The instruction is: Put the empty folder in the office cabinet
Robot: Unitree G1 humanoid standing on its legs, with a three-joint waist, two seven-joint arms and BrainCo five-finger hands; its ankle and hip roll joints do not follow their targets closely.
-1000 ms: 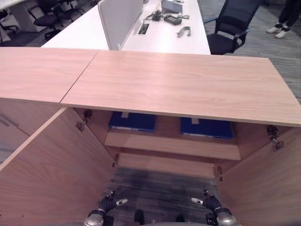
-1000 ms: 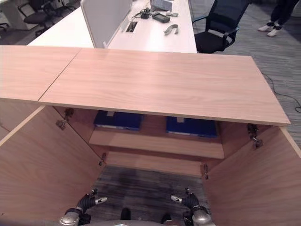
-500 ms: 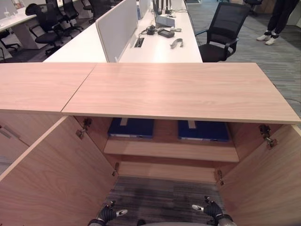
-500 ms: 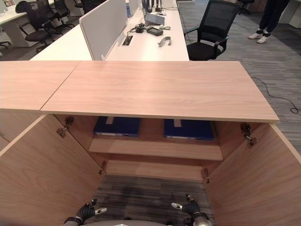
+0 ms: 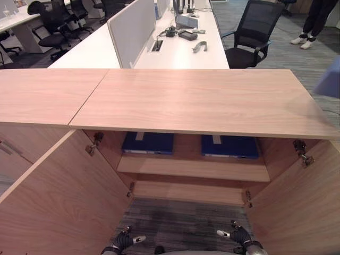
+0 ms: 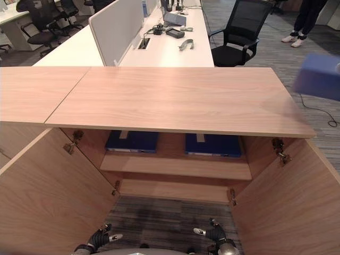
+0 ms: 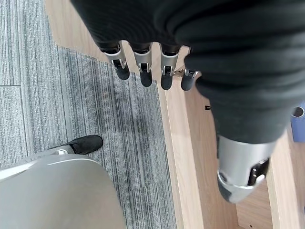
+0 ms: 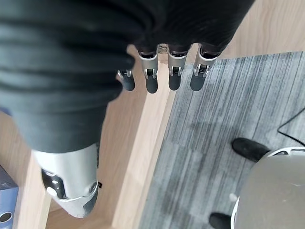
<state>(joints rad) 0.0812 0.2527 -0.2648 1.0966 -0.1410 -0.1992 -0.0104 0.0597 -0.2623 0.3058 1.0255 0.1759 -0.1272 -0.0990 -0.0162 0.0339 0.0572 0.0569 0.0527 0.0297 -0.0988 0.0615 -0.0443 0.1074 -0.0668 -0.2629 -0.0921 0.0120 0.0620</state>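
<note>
This is an open-plan office. A low wood-grain cabinet (image 5: 202, 101) stands with both doors swung wide, and two blue folders (image 5: 149, 142) lie flat on its upper shelf (image 5: 194, 169), well beyond the fingers (image 5: 137, 239) that hang low over grey striped carpet (image 5: 180, 223). Past the cabinet runs a long white surface (image 5: 180, 53) split by a pale divider screen (image 5: 133, 26) (cables and small desk devices lie along it). Black mesh swivel chairs (image 5: 252, 32) are drawn up at it, more chairs (image 5: 56, 21) stand at further desks, and a person's legs (image 5: 313, 21) show at the far edge.
</note>
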